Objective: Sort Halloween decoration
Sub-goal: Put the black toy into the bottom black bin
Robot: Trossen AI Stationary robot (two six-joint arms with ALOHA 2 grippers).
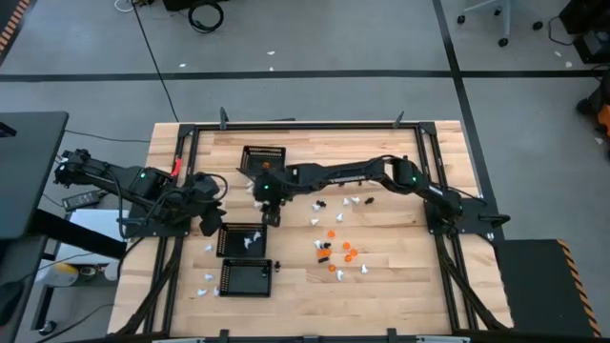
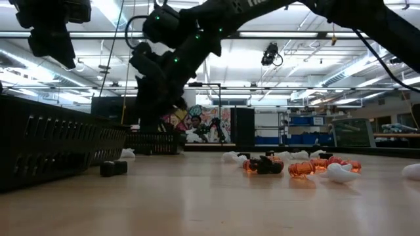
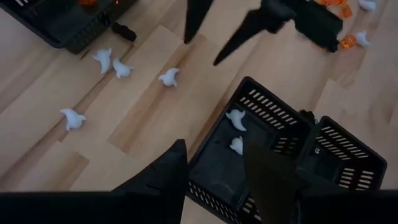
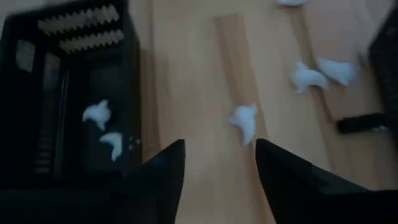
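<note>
Dark fingers of the right hand stand spread apart with nothing between them, hanging over bare wood at the edge of a black mesh basket that already holds two white pieces. One loose white piece lies on the table just ahead of those fingers, with two more a little farther off and a small black piece beyond them.

Off to its side, the left hand hovers beside the same basket, its fingers also released and holding nothing. Well behind the right hand, toward its arm's base, lies the main scatter of Halloween decoration: orange pieces mixed with white and black ones. A second basket sits just past the white one, and a third lies on the right hand's other side.

My reading is that the right hand is between picks. To do the next one well, it should centre the open fingers over that nearest white piece, come straight down, close gently on its body, then lift clear of the basket wall before letting go inside.

No brand, label or writing can be read anywhere.
</note>
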